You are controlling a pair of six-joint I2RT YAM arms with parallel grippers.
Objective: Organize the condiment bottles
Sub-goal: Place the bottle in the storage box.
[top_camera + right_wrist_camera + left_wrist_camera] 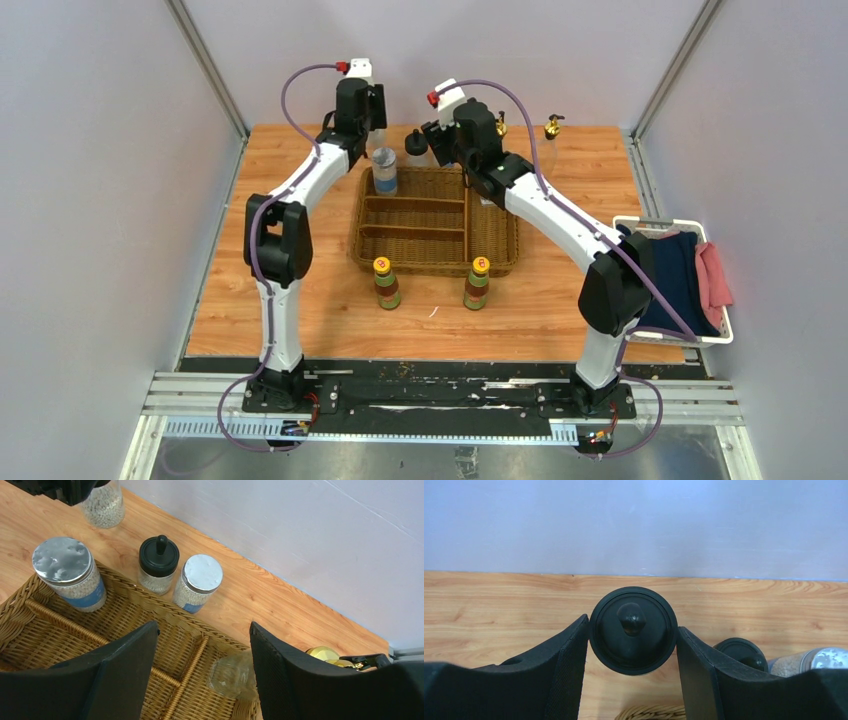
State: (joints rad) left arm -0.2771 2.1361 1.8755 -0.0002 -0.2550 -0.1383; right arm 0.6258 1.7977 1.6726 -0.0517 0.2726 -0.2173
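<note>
The left fingers [559, 670] pinch the black-capped jar [632, 630] by the sides of its lid, one pad on each flank. Its long axis runs straight away from the wrist, so only the knobbed lid shows. What matters for the next move is where the basket [649, 712] lies from this grip. Its woven far rim peeps in just below the fingers, on the side toward the arm's base, so I judge the jar must come back and down to reach a compartment. Just right of the fingers, beyond that rim on the counter [499, 610], stand a second black-capped jar [741, 652] and a grey-lidded jar [824, 659]. The right fingers [125, 670] are spread wide, gripping nothing, over the basket's far right corner. Below their gap sits a clear bottle [230, 675], its gold top [322, 654] off behind the right-hand finger; whether it leans or lies I cannot tell. The left wrist view hides the held jar's body, while the right wrist view shows it filled with pale pellets. That view also shows another grey-lidded jar [67, 572] inside the basket's far left compartment, near the held one. Only the overhead view shows a yellow-capped bottle [387, 283] and its twin bottle [477, 283] on the counter before the basket's near rim, well apart from both pairs of fingers. No view settles whether the held jar's base is clear of the counter.
</note>
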